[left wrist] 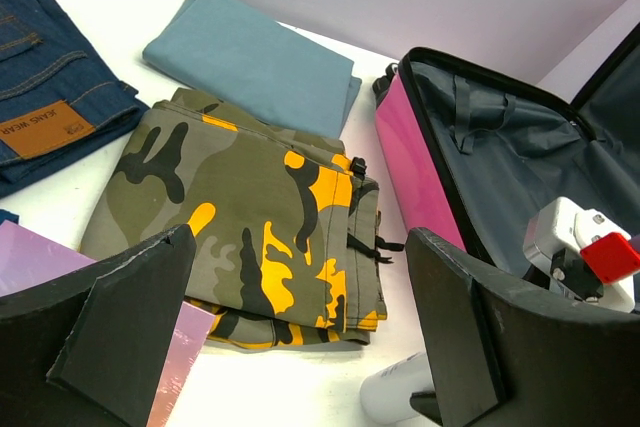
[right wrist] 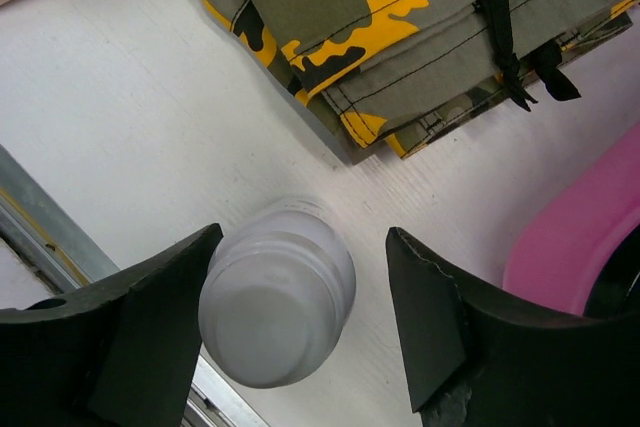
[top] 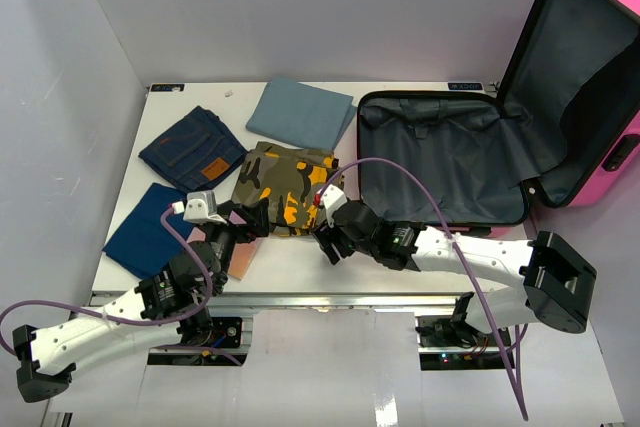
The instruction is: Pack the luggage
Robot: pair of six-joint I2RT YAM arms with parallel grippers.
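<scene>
Luggage (top: 440, 157) is lying open while the right gripper (right wrist: 300, 247), jaws apart, is straddling a white bottle (right wrist: 275, 307) off-centre, so closing could knock it away; the left gripper (left wrist: 300, 242) is gaping empty.

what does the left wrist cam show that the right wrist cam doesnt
Only the left wrist view: the folded jeans, the folded blue-grey cloth, the inside of the luggage with its dark grey lining, and the left gripper, open. Only the right wrist view: the right gripper, jaws apart over the white bottle seen from above, and the metal rail at the table edge. Both: the camouflage garment, the luggage's pink shell, the white table and, in the left view, just a sliver of that bottle.
</scene>
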